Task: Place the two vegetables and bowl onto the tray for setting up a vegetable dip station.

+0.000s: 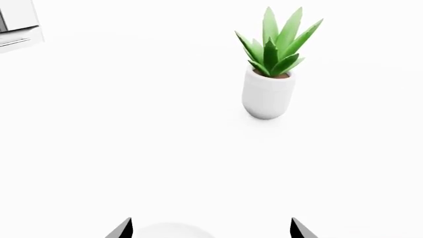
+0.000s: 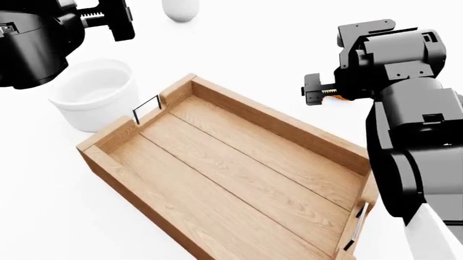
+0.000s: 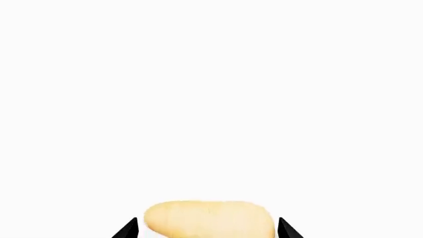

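The wooden tray (image 2: 239,162) lies empty in the middle of the head view. The white bowl (image 2: 94,92) stands on the table, touching the tray's left short end. My left gripper (image 2: 108,19) hovers beyond the bowl. In the left wrist view it (image 1: 211,229) is open, with the bowl's rim (image 1: 172,231) showing between the fingertips. My right gripper (image 2: 318,89) hangs past the tray's far long side, and an orange sliver of the carrot (image 2: 340,97) shows behind it. The right wrist view has that gripper (image 3: 208,229) open, with the pale orange carrot (image 3: 208,218) lying between its fingertips, untouched. The cucumber is out of view.
A green plant in a white pot (image 1: 268,94) stands beyond the left gripper; the pot's base (image 2: 181,8) shows at the head view's top edge. A white appliance corner (image 1: 17,25) sits far off. The right arm (image 2: 412,135) looms over the tray's right end.
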Controlling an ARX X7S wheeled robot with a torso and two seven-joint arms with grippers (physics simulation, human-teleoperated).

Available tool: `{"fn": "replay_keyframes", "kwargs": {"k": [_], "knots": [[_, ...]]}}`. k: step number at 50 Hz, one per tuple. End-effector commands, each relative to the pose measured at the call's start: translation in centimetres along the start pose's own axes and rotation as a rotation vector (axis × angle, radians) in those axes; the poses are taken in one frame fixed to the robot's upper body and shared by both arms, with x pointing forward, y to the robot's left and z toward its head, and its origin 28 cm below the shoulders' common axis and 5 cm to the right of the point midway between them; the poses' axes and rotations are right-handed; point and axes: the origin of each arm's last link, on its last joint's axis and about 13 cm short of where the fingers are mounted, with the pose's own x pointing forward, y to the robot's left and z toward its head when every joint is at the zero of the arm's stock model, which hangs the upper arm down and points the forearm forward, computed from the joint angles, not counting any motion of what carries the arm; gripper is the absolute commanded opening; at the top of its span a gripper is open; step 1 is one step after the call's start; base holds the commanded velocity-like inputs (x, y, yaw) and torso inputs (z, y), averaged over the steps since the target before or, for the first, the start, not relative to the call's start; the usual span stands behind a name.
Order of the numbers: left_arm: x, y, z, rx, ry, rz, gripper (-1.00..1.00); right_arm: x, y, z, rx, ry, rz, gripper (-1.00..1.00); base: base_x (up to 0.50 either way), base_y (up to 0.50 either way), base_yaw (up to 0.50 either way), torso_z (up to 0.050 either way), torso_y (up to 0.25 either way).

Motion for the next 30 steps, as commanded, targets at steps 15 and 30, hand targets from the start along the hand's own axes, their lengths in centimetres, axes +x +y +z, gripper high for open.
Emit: {"fn": "replay_keyframes", "kwargs": {"k": [15,30], "knots": [[0.04,-0.05,-0.03,0.001,0.001,-0.002,1.00,0.53,0.07,-0.57,0.006,0.013,-0.013,1.00,0.00,0.00,0.00,0.000,0.000],[0.03,-0.06,-0.08,0.001,0.000,-0.002,1.00,0.64,0.17,-0.60,0.000,0.004,-0.003,-1.00,0.00,0.00,0.00,0.000,0.000]]}}
